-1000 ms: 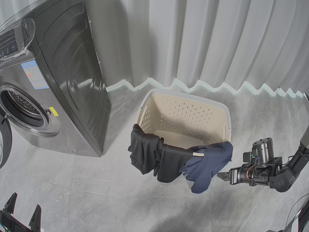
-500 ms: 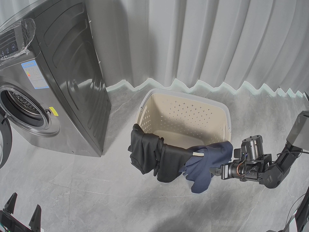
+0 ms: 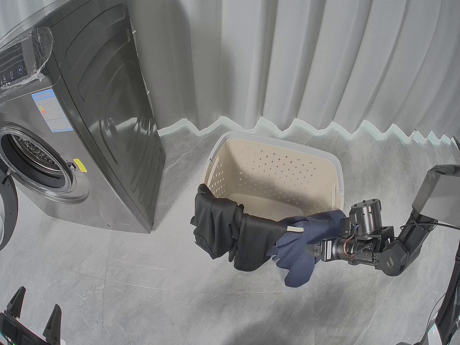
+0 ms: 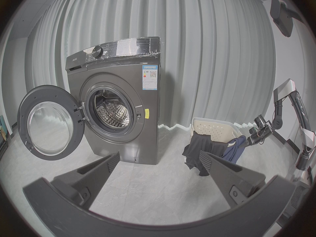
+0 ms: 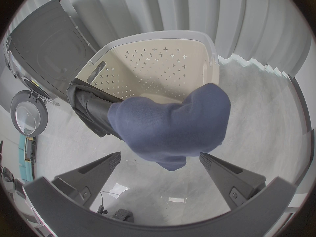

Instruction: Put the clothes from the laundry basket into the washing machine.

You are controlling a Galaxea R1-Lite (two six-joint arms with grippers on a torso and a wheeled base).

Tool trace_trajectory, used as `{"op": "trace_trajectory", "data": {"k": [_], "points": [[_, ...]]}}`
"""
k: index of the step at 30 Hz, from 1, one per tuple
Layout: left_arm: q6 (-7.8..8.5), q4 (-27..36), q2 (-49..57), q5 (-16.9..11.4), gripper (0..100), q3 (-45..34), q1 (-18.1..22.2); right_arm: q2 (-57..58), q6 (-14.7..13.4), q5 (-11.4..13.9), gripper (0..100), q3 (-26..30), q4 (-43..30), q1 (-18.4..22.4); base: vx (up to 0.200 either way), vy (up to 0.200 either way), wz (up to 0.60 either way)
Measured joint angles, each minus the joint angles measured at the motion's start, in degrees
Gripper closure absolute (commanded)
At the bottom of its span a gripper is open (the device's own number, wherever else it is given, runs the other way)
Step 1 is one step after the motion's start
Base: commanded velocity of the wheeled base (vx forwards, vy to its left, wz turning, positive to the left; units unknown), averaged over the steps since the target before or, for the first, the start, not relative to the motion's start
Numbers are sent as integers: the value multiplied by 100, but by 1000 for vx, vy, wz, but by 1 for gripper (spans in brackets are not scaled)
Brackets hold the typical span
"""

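Dark-grey right gripper, jaws apart and clamped on nothing, faces the blue garment just ahead, draped over the laundry basket rim and hanging lengthwise outside; the left gripper, likewise apart, sits well away from that basket.

On the front of the washing machine we see a blue-and-white label with a code square and print too small to read. A small yellow sticker, equally illegible, sits beside the door opening. A short brand mark stands on the top panel.
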State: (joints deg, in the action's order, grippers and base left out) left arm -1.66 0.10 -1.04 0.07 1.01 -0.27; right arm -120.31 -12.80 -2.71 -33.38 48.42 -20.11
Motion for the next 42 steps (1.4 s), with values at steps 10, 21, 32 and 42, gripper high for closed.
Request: {"op": "trace_trajectory", "data": {"k": [10,21,32,42], "points": [[0,0,0,0,0,0,0,-232,-74,0,0,-347,7,41,0,0,0],[0,0,0,2,0,0,2,-339,-72,9,100,-472,325,61,0,0,0],[-4,0,0,2,0,0,2,-89,-37,37,100,-156,400,39,0,0,0],[0,0,0,0,0,0,2,1235,0,134,100,430,363,-85,0,0,0]]}}
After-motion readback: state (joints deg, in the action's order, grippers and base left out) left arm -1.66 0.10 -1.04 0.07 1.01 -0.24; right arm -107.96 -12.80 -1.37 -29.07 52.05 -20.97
